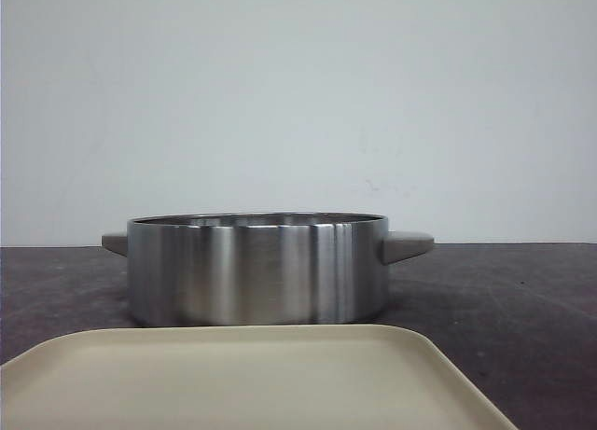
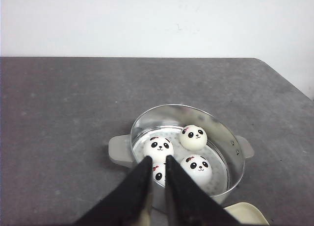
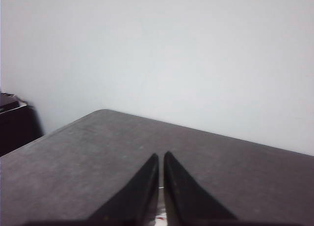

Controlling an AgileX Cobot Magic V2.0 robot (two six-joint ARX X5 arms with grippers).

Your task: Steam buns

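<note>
Four buns [image 2: 193, 138] with black panda faces lie inside a round steel pot [image 2: 230, 138], on its pale perforated floor. Reading the pot as a clock face in the left wrist view, one bun sits at about twelve o'clock, one at nine o'clock [image 2: 158, 149], one at four o'clock [image 2: 196, 167], and the fourth at seven o'clock [image 2: 158, 175], half hidden behind the left gripper [image 2: 156, 163]. The nine and seven o'clock buns look to be touching; the twelve o'clock bun lies a little apart from the others. The pot has two grey side handles [image 2: 119, 150] and stands on a dark grey speckled worktop [image 2: 64, 118]. The left gripper hangs above the near rim of the pot, its black jaws drawn almost together with only a thin slit between them, pinching nothing. A cream tray [image 1: 233, 379] lies just in front of the pot in the front view, and a corner of it shows by the pot in the left wrist view. The right gripper [image 3: 161, 160] is over something white with a red mark, partly hidden by its jaws, its jaws likewise nearly pressed together and holding nothing. A plain white wall [image 1: 298, 94] stands behind the worktop.
</note>
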